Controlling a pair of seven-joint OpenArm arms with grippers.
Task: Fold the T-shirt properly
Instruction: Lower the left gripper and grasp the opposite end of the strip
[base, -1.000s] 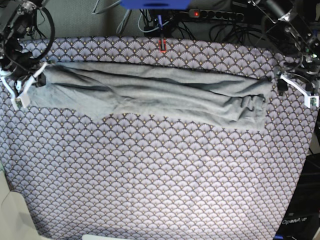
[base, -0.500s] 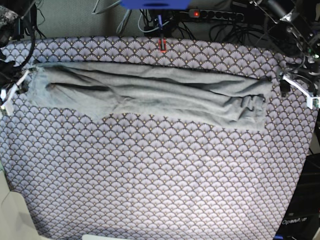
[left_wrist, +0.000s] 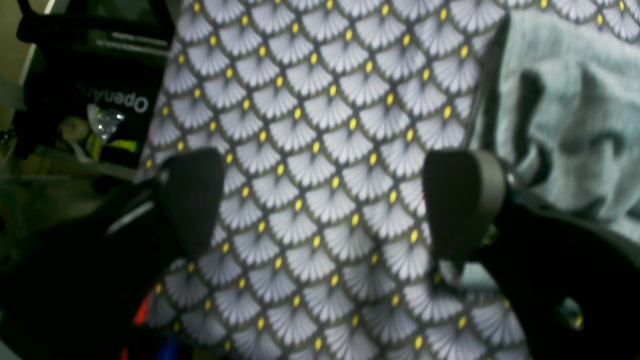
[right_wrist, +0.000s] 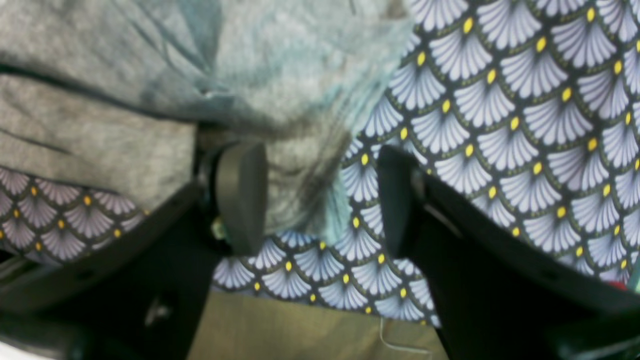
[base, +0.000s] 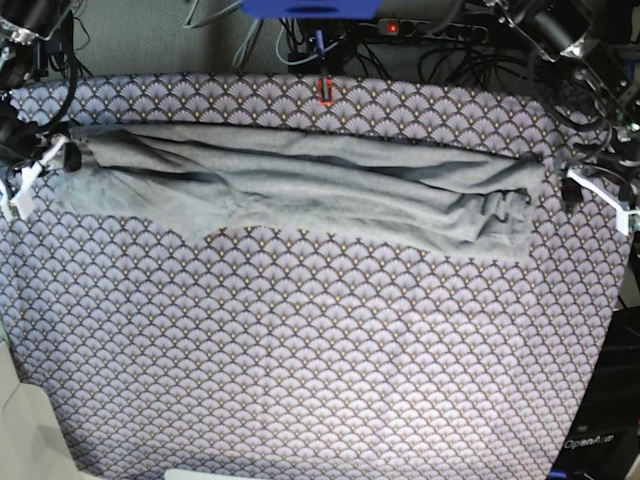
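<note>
We are looking at the scallop-patterned table cloth (base: 320, 360), with the T-shirt (base: 300, 185) lying across its far part as a long folded band. Our left gripper (left_wrist: 320, 210) is hovering spread over bare cloth beside the shirt's end. Our right gripper (right_wrist: 320, 195) is standing parted around the opposite shirt edge, pinching nothing.

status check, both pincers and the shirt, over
Left pincer open over bare table cloth, beside shirt edge. Right pincer open, shirt corner between jaws. T-shirt lying as long band. Nothing in the way.
</note>
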